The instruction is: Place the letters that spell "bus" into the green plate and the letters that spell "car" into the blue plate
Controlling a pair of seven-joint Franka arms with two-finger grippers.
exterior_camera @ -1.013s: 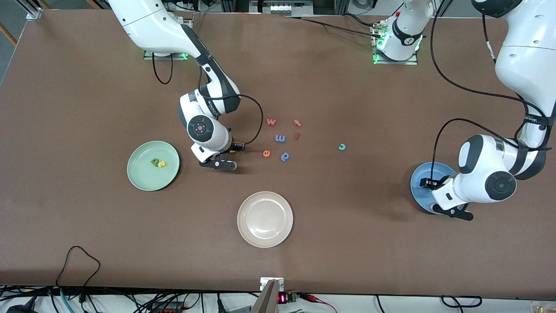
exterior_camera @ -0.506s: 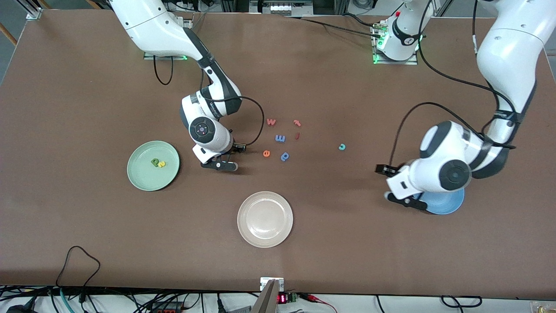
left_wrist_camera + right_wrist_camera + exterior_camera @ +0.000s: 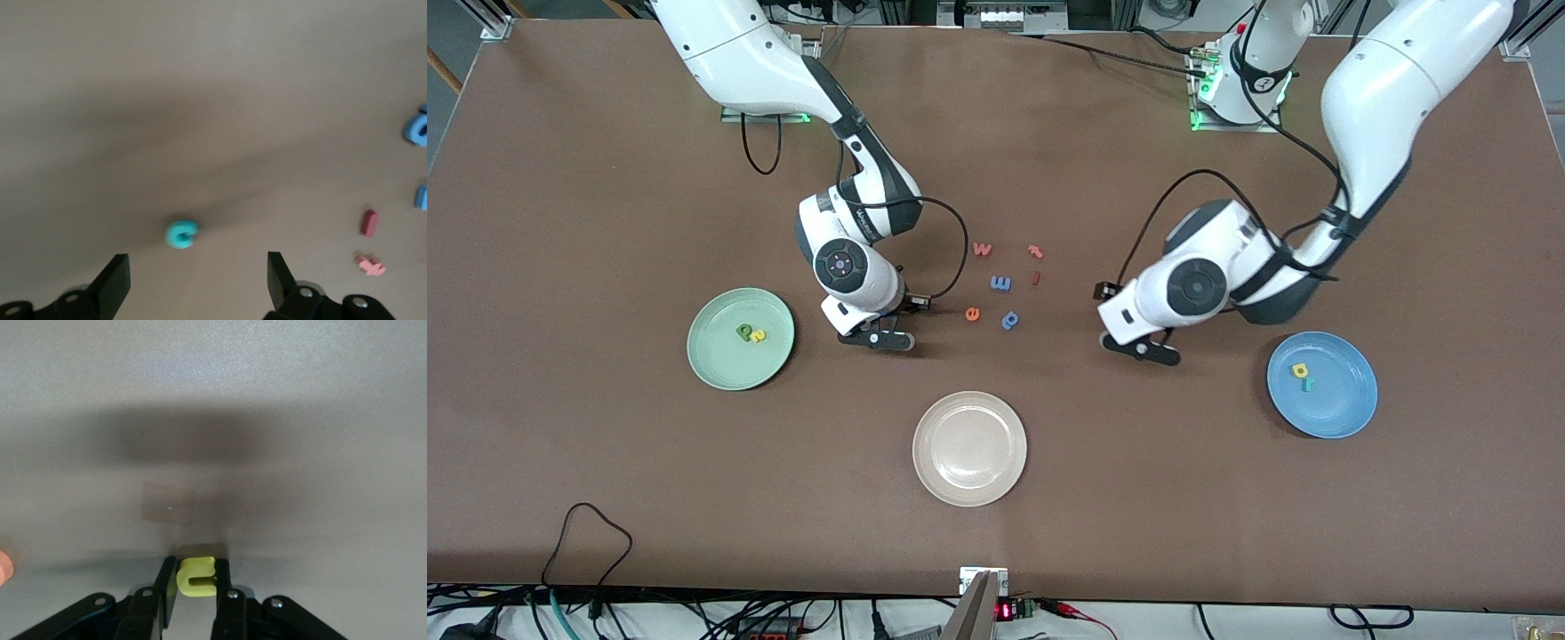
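The green plate [image 3: 720, 360] holds a dark green b [image 3: 743, 332] and a yellow s [image 3: 758, 337]. Between that plate and the loose letters, my right gripper [image 3: 876, 336] is down at the table, shut on the yellow u [image 3: 197, 576]; the front view hides the u under the hand. The blue plate [image 3: 1343, 400] holds a yellow a [image 3: 1300, 370] and a teal r [image 3: 1308, 385]. My left gripper [image 3: 198, 267] hangs open high above the teal c [image 3: 181, 234] and does not touch it. In the front view the left gripper [image 3: 1143, 348] covers the c.
A beige-white plate [image 3: 969, 449] sits nearest the front camera, with nothing on it. Loose letters lie between the two grippers: a pink w [image 3: 982, 249], a blue m [image 3: 1001, 283], an orange e [image 3: 972, 313], a blue p [image 3: 1010, 319] and two pink-red letters [image 3: 1035, 252].
My left arm swung from over the blue plate toward the right arm's end and now hangs over the teal c. My right gripper closed on the yellow u, staying in place.
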